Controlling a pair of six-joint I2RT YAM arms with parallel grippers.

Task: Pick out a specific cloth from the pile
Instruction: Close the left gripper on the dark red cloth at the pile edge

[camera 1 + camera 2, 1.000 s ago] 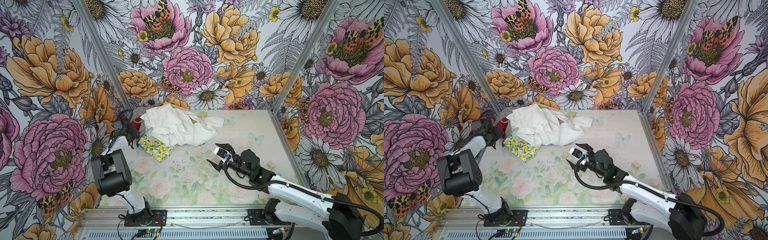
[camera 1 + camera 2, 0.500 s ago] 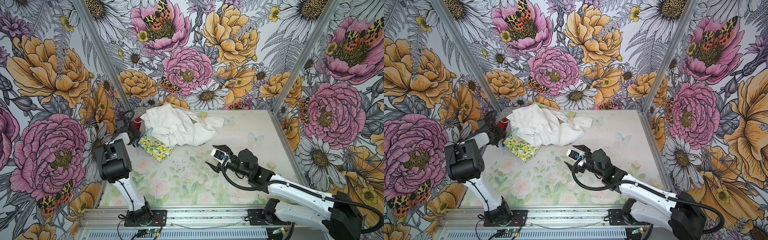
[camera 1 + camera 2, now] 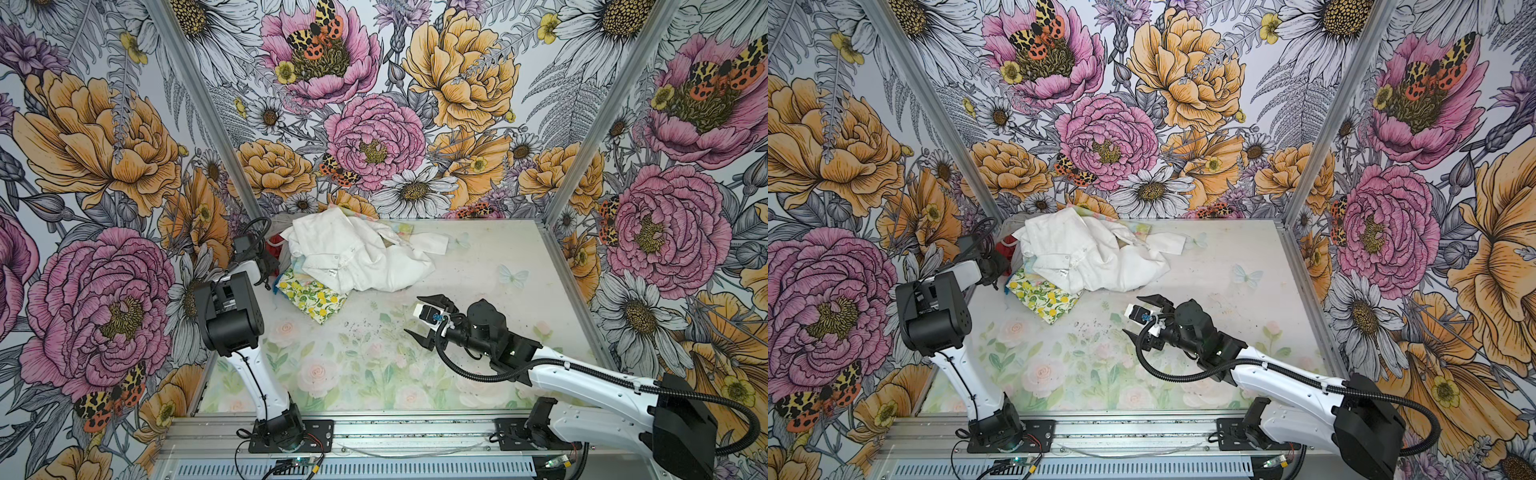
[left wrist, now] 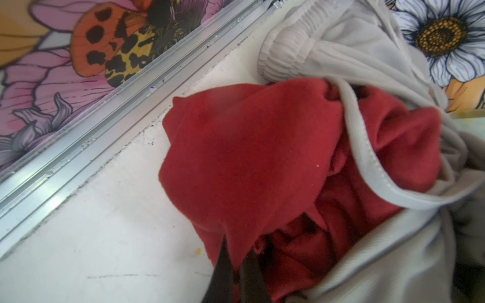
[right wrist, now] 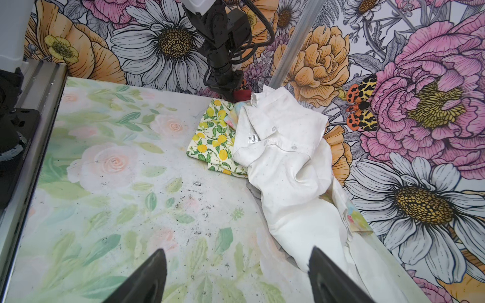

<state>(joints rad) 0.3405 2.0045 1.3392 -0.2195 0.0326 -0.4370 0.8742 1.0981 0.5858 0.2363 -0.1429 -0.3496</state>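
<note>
We are looking down into a flower-papered cell where the pile, mostly a big white shirt, is sitting at the far left of the table. The cloth we are after, dark red, is lying at the pile's far left edge beside the wall rail. It is partly tucked under a grey garment, whose hem is looping across it.

Our left gripper was standing open a moment ago. Its two dark fingers are now pressing together on a loose fold at the red cloth's near edge, as the left wrist view is showing. We are judging that the grasp is now made and the pull-out can begin, though the grey hem may be dragging along.

Our right gripper is still hovering over bare table, well apart from the pile, with its jaws spread wide and holding nothing. A lemon-print cloth is peeking out at the pile's front.
</note>
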